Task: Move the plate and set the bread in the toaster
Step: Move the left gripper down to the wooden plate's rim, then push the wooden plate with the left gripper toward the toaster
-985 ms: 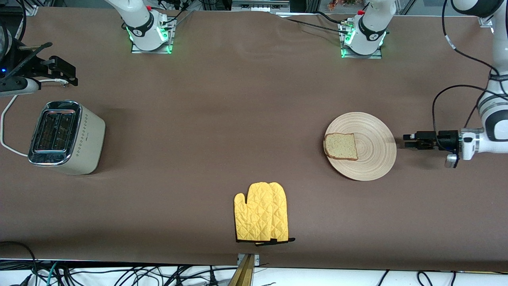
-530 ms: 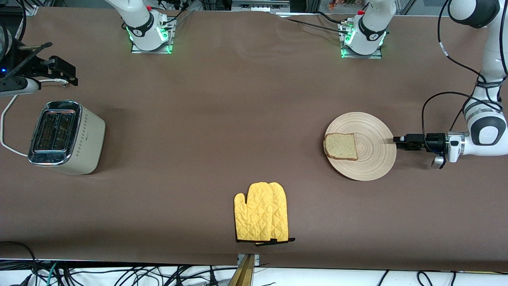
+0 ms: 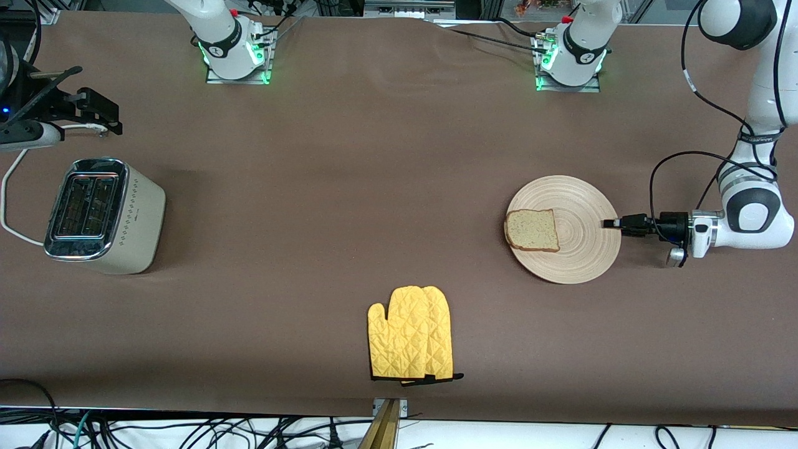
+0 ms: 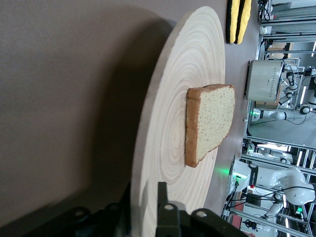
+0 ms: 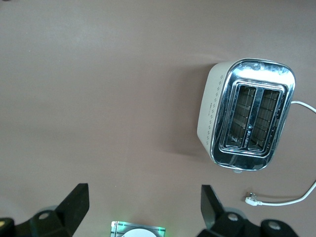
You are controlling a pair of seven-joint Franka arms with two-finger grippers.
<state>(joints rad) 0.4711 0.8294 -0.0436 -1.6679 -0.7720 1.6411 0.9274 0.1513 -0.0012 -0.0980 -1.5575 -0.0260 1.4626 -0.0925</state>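
Note:
The round wooden plate (image 3: pixel 580 249) lies on the table toward the left arm's end, with the bread (image 3: pixel 532 230) flat on the part of it toward the toaster. My left gripper (image 3: pixel 614 222) lies low and level at the plate's rim and is shut on it. In the left wrist view its fingers (image 4: pixel 161 197) pinch the rim of the plate (image 4: pixel 168 98) from above and below, with the bread (image 4: pixel 210 123) farther along. The cream toaster (image 3: pixel 103 215) stands at the right arm's end, slots up. My right gripper (image 5: pixel 145 197) hangs open, high over the table beside the toaster (image 5: pixel 249 121).
A yellow oven mitt (image 3: pixel 411 342) lies near the table's front edge, about midway along. The toaster's white cord (image 3: pixel 9 187) loops off toward the table's end, its plug loose on the cloth (image 5: pixel 252 200). Both arm bases (image 3: pixel 234 53) stand along the table's robot side.
My left gripper slid in toward the plate and shut on its rim. The plate and bread shifted slightly toward the toaster's end. The right arm has not moved.

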